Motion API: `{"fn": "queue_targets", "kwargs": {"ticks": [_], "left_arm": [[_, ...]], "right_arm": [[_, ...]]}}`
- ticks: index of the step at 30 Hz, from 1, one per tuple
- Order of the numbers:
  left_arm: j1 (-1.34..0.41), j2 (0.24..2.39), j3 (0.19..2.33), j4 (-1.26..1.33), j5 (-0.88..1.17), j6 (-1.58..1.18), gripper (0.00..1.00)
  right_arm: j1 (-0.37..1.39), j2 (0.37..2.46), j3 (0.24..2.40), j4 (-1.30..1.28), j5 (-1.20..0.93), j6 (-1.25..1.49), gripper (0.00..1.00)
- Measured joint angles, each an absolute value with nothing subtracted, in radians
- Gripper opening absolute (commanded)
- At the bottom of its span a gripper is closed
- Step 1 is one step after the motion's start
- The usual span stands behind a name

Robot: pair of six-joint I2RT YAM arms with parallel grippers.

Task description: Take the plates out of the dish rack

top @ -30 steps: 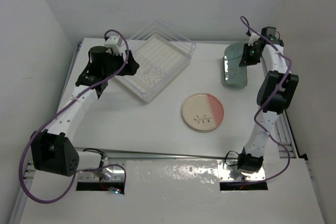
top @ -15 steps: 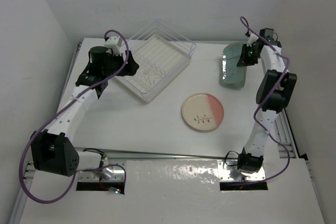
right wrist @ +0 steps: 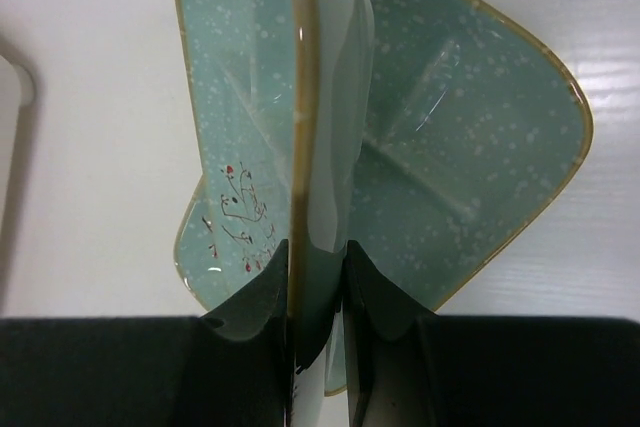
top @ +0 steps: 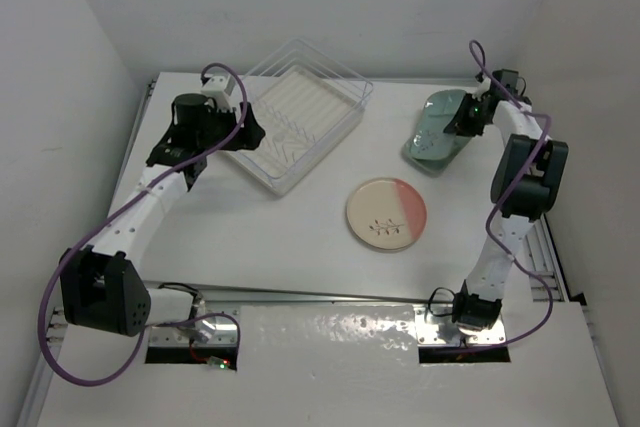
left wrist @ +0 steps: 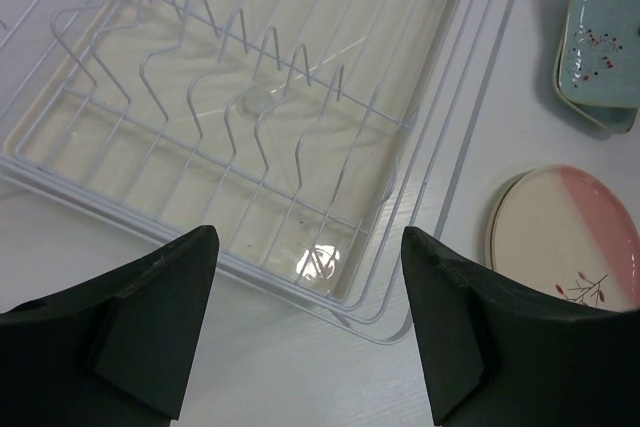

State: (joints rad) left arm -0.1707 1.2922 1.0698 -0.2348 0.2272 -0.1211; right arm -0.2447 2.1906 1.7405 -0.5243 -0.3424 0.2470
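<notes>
Over at the two o'clock corner of the table (top: pixel 300 232), our right gripper (right wrist: pixel 318 259) pinches the rim of a mint-green divided plate (right wrist: pixel 232 77), its fingers (right wrist: pixel 262 299) pressed onto the edge from both sides. That plate stands tilted on edge. A second mint-green plate (right wrist: pixel 470 117) lies flat just beneath and beside it. We cannot tell whether the held plate's lower edge touches the one below.

Toward four o'clock from the table's middle, the cream-and-pink plate (top: pixel 386 214) lies flat, well apart from the mint pair.

At eleven o'clock sits the dish rack (left wrist: pixel 330 147). Our left gripper (left wrist: pixel 308 242) hovers over its nine o'clock edge, fingers spread wide with nothing between them. The left wrist view shows bare wire tines and a bare ribbed base, with no plate standing in any slot.

We count three plates, all outside the rack, so we judge the unloading nearly finished. What seems left is to lay the held mint plate down on its twin and let go. The tilted plate may slide off the one below as it comes to rest.
</notes>
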Motion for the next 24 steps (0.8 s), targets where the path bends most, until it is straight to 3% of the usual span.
{"fn": "queue_targets", "kwargs": {"ticks": [14,24], "left_arm": [[-0.171,1.291,1.047,-0.229,0.228,-0.121,0.72],[-0.171,1.285,1.043,-0.227,0.228,-0.121,0.71]], "right_arm": [[-0.245,2.011,1.359,-0.186,-0.284,0.600,0.00],[-0.242,2.003,1.301,-0.067,-0.282,0.770,0.00]]}}
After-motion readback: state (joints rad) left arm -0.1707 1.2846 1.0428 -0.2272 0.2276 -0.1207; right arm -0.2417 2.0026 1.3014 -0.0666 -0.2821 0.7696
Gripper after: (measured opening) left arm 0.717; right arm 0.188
